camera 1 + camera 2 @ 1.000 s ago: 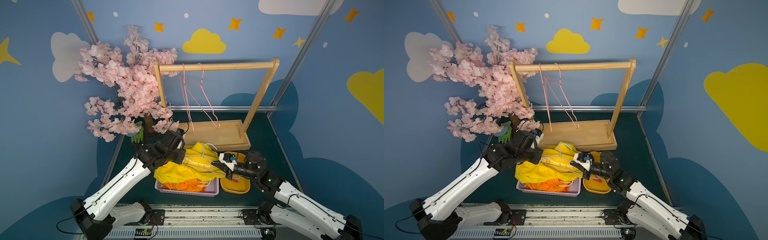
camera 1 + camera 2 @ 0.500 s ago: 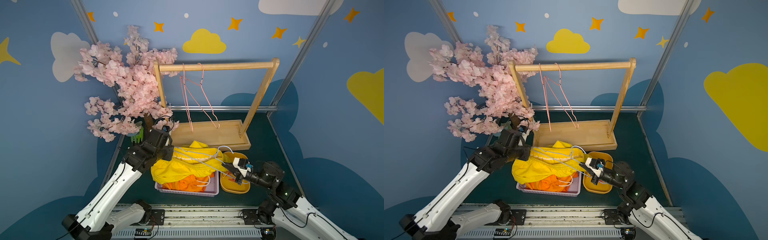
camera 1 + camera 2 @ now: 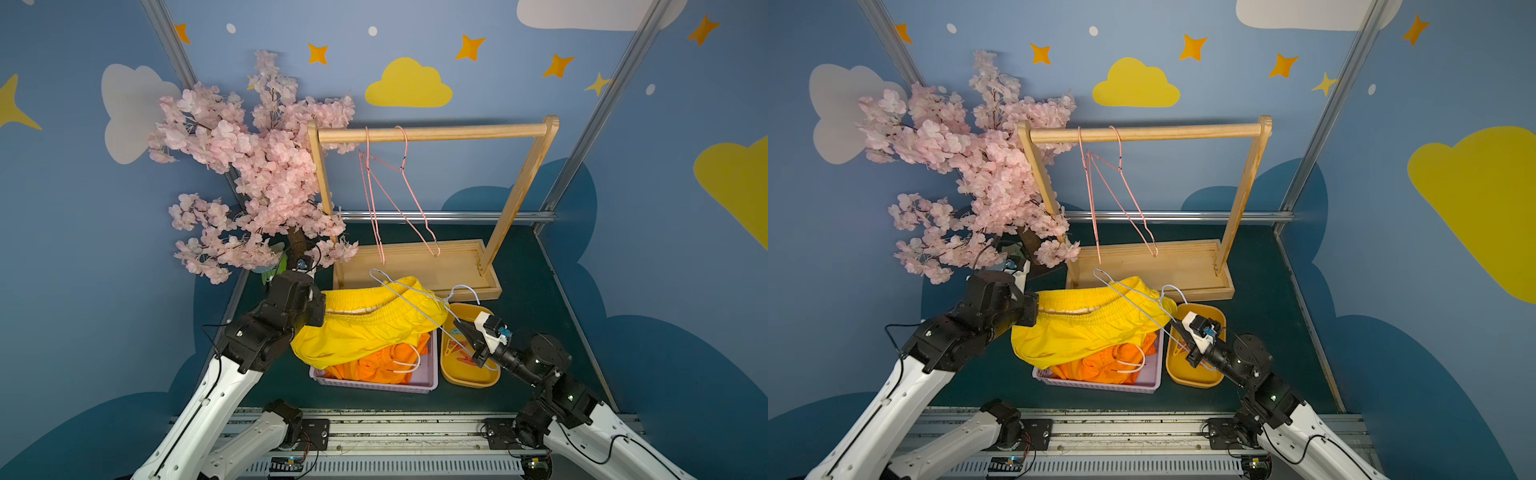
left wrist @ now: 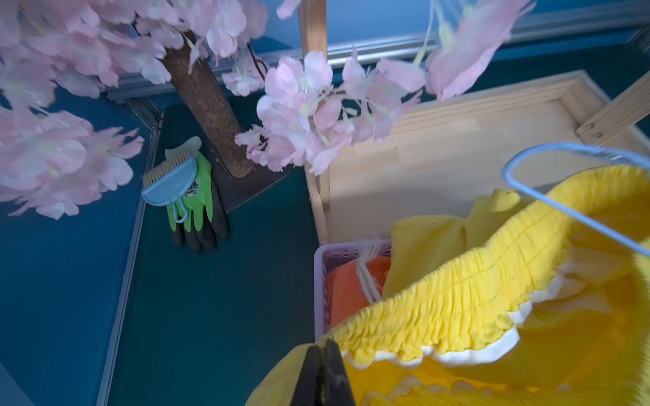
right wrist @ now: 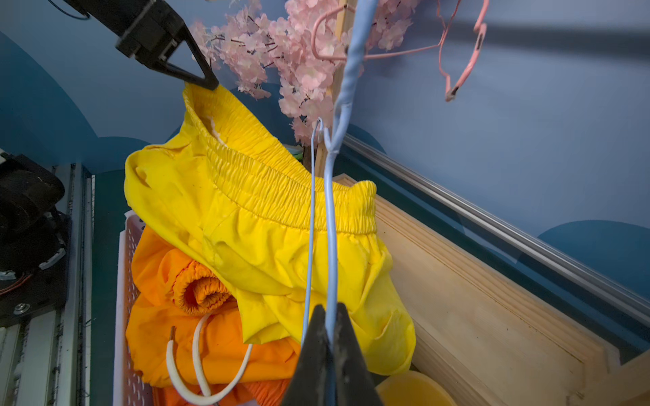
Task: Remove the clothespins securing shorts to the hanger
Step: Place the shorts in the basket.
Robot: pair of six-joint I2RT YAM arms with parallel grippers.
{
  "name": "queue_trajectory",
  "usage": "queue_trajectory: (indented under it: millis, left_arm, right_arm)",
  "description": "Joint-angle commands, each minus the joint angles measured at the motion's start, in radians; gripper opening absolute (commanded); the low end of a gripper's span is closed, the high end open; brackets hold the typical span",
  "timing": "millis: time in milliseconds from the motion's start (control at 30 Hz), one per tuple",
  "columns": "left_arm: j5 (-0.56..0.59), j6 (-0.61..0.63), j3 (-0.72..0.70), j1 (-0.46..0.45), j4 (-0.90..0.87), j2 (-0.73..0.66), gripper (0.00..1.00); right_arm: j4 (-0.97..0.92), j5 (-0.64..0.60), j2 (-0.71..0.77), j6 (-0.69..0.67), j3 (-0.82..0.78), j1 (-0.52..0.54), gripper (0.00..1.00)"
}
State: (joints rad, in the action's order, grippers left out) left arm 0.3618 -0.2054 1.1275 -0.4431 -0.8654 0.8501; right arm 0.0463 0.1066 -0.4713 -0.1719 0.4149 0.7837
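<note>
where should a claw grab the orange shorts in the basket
Best bet: pinch the bunched elastic waistband of the orange shorts, coming straight down from above. It bulges up as a thick roll, the basket walls block the sides, and the yellow shorts drape over the rear part.

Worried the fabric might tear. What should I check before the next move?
1. The left tool is shut on the waistband of the yellow shorts: ok.
2. The right tool is shut on the blue hanger: ok.
3. All visible clothespins lie in the tray, none on the waistband: ok.
4. The blue hanger is clear of the shorts: cannot tell; its wire crosses the waistband.
5. The basket sits under the shorts: ok.
</note>
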Motion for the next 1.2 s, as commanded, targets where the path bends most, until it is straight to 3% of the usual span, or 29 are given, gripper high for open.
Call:
queue_trajectory:
  millis: [0, 267, 400, 500, 667, 967, 1167]
  left_arm:
    - [-0.02, 0.006, -0.023, 0.006, 0.159, -0.084, 0.03]
    - [-0.327, -0.057, -0.147, 0.004, 0.473, -0.124, 0.03]
    - [-0.432, -0.129, -0.225, -0.028, 0.635, -0.064, 0.03]
    - [-0.415, -0.095, -0.247, -0.109, 0.699, 0.001, 0.03]
    - [-0.26, 0.034, -0.178, -0.262, 0.581, 0.172, 0.03]
    - [-0.26, -0.087, -0.35, -0.311, 0.684, 0.27, 0.03]
    - [-0.253, -0.079, -0.325, -0.312, 0.596, 0.413, 0.03]
  right_arm:
    - [0.064, 0.022, -0.089, 0.024, -0.006, 0.005, 0.0]
    - [0.188, 0.156, -0.334, 0.16, 0.002, 0.006, 0.0]
    - [0.172, 0.119, -0.396, 0.178, 0.017, 0.005, 0.0]
    - [0.144, 0.074, -0.39, 0.179, 0.018, 0.004, 0.0]
    - [0.096, 0.003, -0.365, 0.164, 0.019, -0.001, 0.0]
    - [-0.038, -0.091, -0.207, 0.163, 0.057, -0.03, 0.0]
    - [-0.081, -0.089, -0.036, 0.195, 0.052, -0.035, 0.0]
